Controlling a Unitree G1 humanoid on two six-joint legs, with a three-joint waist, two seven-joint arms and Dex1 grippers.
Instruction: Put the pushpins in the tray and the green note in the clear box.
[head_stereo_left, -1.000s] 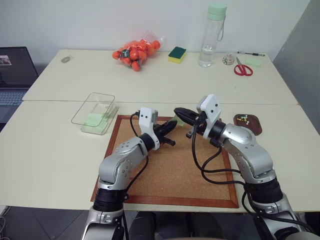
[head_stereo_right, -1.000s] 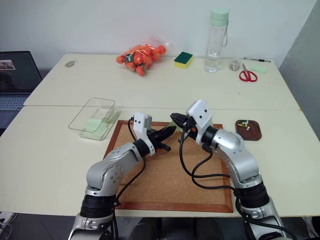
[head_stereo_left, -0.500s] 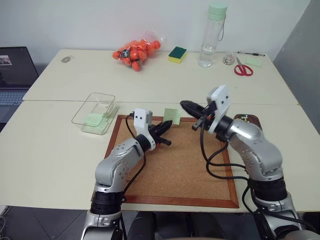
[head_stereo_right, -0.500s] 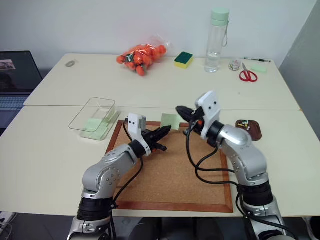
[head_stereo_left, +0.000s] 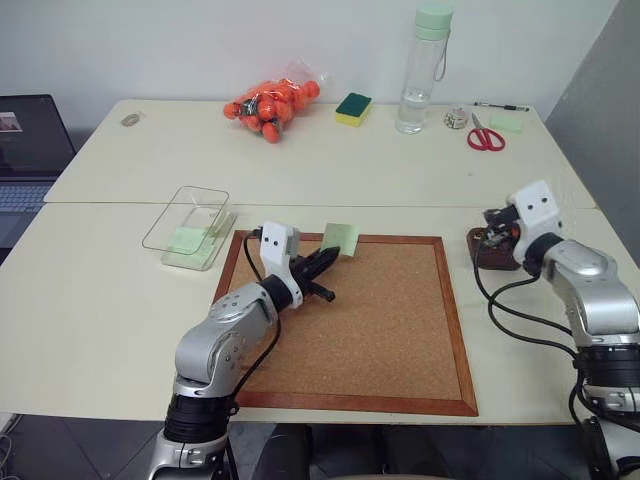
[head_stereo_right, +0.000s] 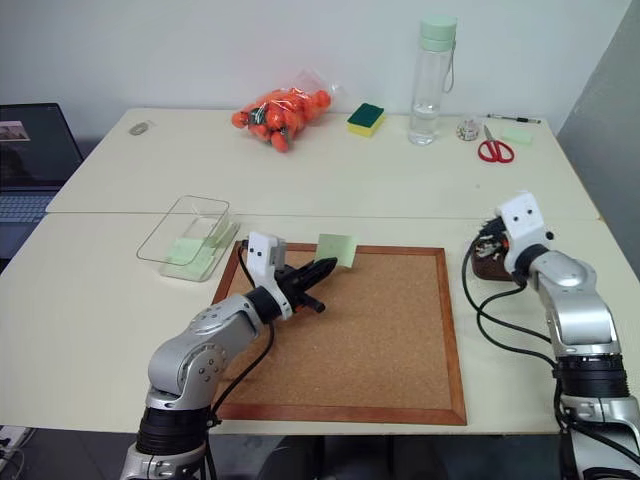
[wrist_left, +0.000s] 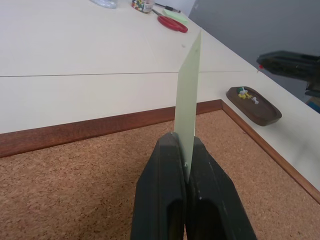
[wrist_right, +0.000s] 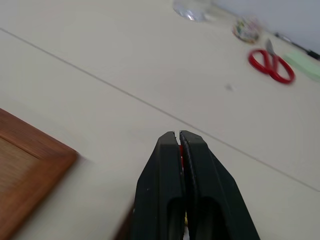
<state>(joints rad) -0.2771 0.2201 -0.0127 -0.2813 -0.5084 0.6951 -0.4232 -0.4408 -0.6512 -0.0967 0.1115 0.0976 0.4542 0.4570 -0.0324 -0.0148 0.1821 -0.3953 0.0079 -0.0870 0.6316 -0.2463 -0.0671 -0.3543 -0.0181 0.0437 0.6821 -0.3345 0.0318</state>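
Observation:
My left gripper (head_stereo_left: 328, 257) is shut on the lower edge of the green note (head_stereo_left: 343, 238), holding it upright above the far edge of the corkboard. The note (wrist_left: 189, 95) stands edge-on between the black fingers (wrist_left: 165, 165). My right gripper (head_stereo_left: 492, 224) hovers over the brown tray (head_stereo_left: 481, 257) at the right, shut on a red pushpin (wrist_right: 180, 152) of which a sliver shows between its fingers. Several pushpins (wrist_left: 246, 94) lie in the tray (wrist_left: 260, 111). The clear box (head_stereo_left: 190, 222) sits left of the board with pale green paper in it.
The wood-framed corkboard (head_stereo_left: 350, 320) lies in front of me. On the far table are a bag of oranges (head_stereo_left: 272, 100), a sponge (head_stereo_left: 353, 108), a bottle (head_stereo_left: 420, 70), red scissors (head_stereo_left: 486, 137) and a small pin jar (head_stereo_left: 457, 119). A laptop (head_stereo_left: 30, 140) is at far left.
My right gripper swung from beside the note at the board's far edge out to the right, over the tray. The left gripper kept its hold on the note and hardly moved.

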